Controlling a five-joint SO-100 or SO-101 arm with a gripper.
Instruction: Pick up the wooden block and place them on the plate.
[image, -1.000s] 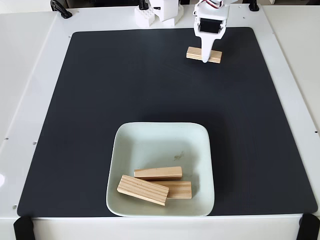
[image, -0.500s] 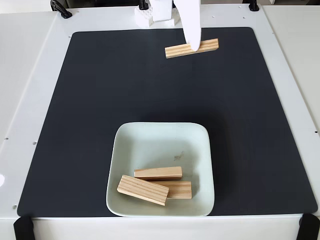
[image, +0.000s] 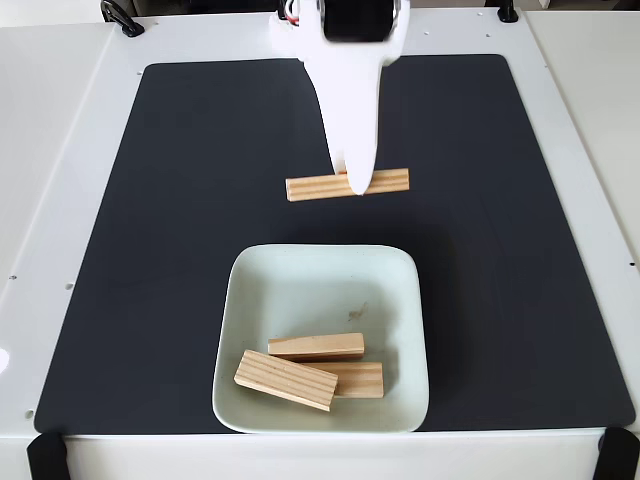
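My white gripper (image: 356, 180) reaches down from the top of the fixed view and is shut on a long wooden block (image: 310, 187), held level above the black mat just behind the plate's far rim. The pale mint-white square plate (image: 300, 285) lies at the front middle of the mat. Three more wooden blocks (image: 286, 379) rest in its near half, stacked partly over one another.
The black mat (image: 150, 220) covers most of the white table (image: 60, 120). Black clamps sit at the table's front corners (image: 45, 455) and along the far edge. The arm's white base (image: 290, 35) stands at the top centre.
The gripper has carried the wooden block from the far right of the mat towards the plate, lifting it and turning it roughly level along the way.
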